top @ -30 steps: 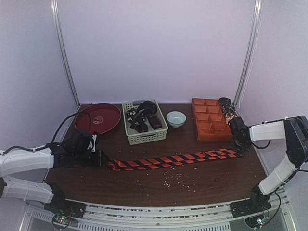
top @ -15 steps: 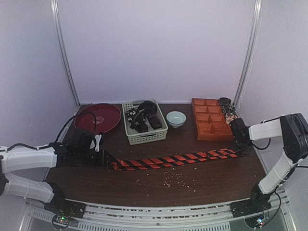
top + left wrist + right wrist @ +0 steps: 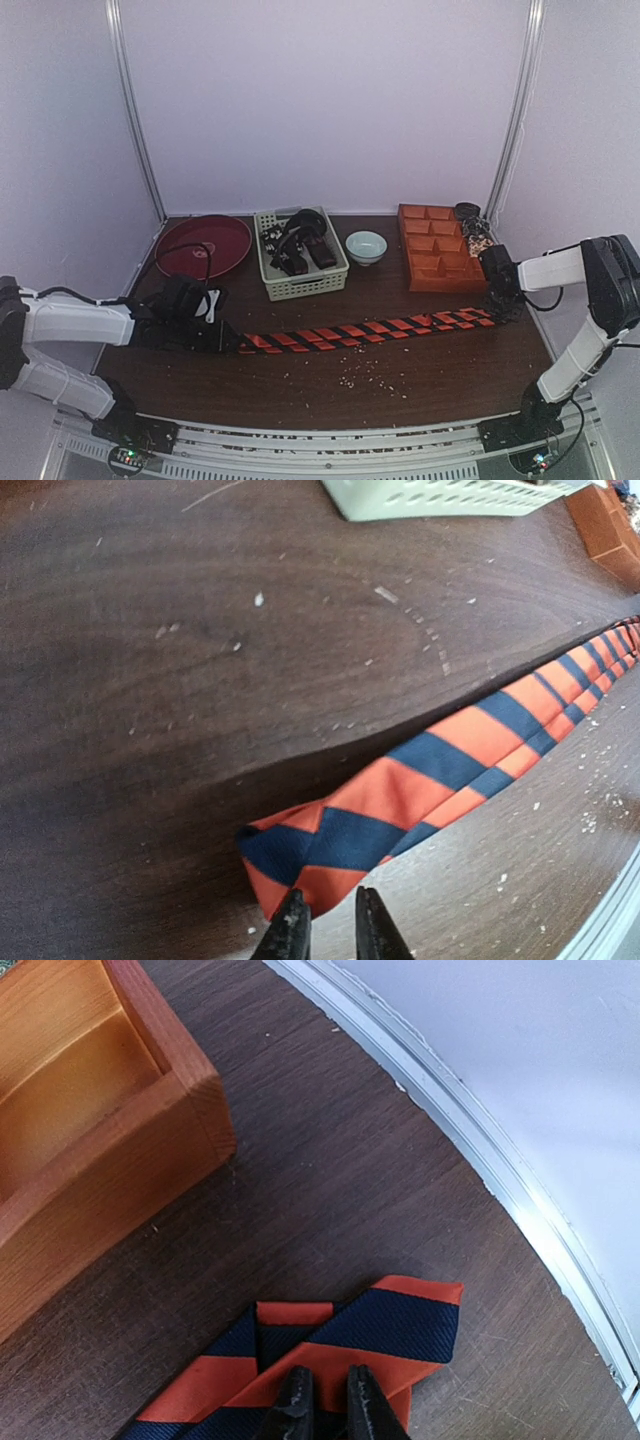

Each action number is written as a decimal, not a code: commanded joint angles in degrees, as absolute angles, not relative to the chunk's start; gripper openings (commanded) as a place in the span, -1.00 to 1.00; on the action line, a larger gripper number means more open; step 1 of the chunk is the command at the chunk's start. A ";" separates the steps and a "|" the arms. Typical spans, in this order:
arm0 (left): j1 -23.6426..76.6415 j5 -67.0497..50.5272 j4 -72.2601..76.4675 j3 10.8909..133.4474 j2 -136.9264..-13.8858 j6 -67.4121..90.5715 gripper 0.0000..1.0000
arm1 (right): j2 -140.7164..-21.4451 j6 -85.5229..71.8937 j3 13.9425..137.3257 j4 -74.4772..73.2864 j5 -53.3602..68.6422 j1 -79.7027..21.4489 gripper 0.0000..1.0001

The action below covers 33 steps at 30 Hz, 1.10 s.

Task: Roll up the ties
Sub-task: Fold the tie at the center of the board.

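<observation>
One tie [image 3: 360, 330], striped orange-red and dark, lies stretched left to right across the table's middle. My left gripper [image 3: 228, 338] sits low at its left end. In the left wrist view the folded end [image 3: 330, 850] reaches between the nearly closed fingers of that gripper [image 3: 330, 928]. My right gripper [image 3: 497, 308] is at the tie's right end, close to the orange tray. The right wrist view has the doubled-over tip [image 3: 400, 1330] pinched under the narrow fingers of that gripper [image 3: 328, 1400]. Dark ties [image 3: 300, 245] lie in the basket.
A pale green basket [image 3: 305, 288] stands at the back centre, a dark red plate [image 3: 205, 245] to its left. A light bowl [image 3: 366, 246], an orange compartment tray [image 3: 435, 260] and a jar [image 3: 470, 225] are at the back right. Crumbs [image 3: 370, 375] dot the table in front.
My left gripper has slid a little to the right, and the tie's left end has come with it. The right gripper stays at the tie's right tip.
</observation>
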State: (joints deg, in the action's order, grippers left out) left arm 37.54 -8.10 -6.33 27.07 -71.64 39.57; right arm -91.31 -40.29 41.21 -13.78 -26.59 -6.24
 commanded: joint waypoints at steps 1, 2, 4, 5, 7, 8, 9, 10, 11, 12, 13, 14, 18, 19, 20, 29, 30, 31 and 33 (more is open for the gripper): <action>37.26 -7.03 -4.19 23.41 -71.62 41.05 -0.66 | -92.72 -40.32 40.61 -15.85 -27.28 -5.27 -0.72; 37.25 -6.95 -3.75 22.90 -72.10 41.42 -0.66 | -92.72 -40.28 40.65 -15.90 -27.43 -5.20 -0.72; 37.24 -7.11 -2.41 22.21 -73.57 41.58 -0.66 | -92.72 -40.21 40.53 -15.83 -27.36 -5.02 -0.72; 37.24 -6.91 -2.18 22.40 -74.49 41.55 -0.66 | -92.72 -40.17 40.60 -15.74 -27.29 -4.99 -0.72; 37.26 -6.12 -2.31 23.07 -76.12 41.55 -0.68 | -92.72 -40.01 40.56 -15.73 -27.26 -4.92 -0.72; 37.22 -5.91 -2.55 23.37 -76.64 41.46 -0.71 | -92.67 -39.98 40.58 -15.69 -27.17 -4.85 -0.72; 37.25 -5.80 -2.86 23.56 -76.98 41.67 -0.74 | -92.60 -39.80 40.51 -15.50 -27.06 -4.84 -0.72; 37.19 -5.83 -3.35 23.75 -76.69 42.12 -0.77 | -92.49 -39.74 40.44 -15.41 -26.93 -4.83 -0.72; 37.26 -6.13 -3.88 24.00 -75.98 42.50 -0.78 | -92.28 -39.55 40.29 -15.24 -26.72 -4.82 -0.72; 37.33 -6.37 -4.56 24.24 -74.51 43.05 -0.79 | -92.13 -39.43 40.15 -14.96 -26.52 -4.83 -0.72; 37.60 -6.16 -5.58 24.68 -72.52 43.53 -0.79 | -91.93 -39.34 40.06 -14.87 -26.34 -4.90 -0.72; 37.74 -5.69 -6.95 25.40 -70.54 43.60 -0.78 | -91.79 -39.29 40.01 -14.79 -26.24 -4.84 -0.72; 37.80 -1.62 -12.89 29.45 -62.92 43.07 -0.67 | -91.65 -39.12 39.74 -14.35 -26.02 -4.79 -0.72; 37.78 -1.22 -12.86 30.17 -62.21 42.52 -0.66 | -91.67 -39.16 39.77 -14.35 -25.97 -4.83 -0.72; 37.71 -1.27 -12.13 30.70 -62.04 42.20 -0.66 | -91.63 -39.10 39.75 -14.33 -25.93 -4.83 -0.72; 37.72 -8.44 -2.60 32.81 -74.87 40.46 -0.81 | -91.56 -39.21 39.50 -14.08 -25.55 -4.79 -0.72; 37.71 -8.54 -1.75 32.52 -76.12 40.97 -0.81 | -91.57 -39.18 39.57 -14.15 -25.55 -4.81 -0.72; 37.73 -8.60 -1.01 32.06 -77.08 41.40 -0.82 | -91.60 -39.26 39.62 -14.17 -25.63 -4.81 -0.72; 37.81 -8.18 -0.61 30.66 -78.60 41.93 -0.82 | -91.59 -39.58 39.52 -14.26 -25.76 -4.68 -0.72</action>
State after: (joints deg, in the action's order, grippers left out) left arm 37.60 -6.96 -5.19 31.68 -76.36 41.50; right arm -91.29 -39.20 40.77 -12.29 -26.55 -5.34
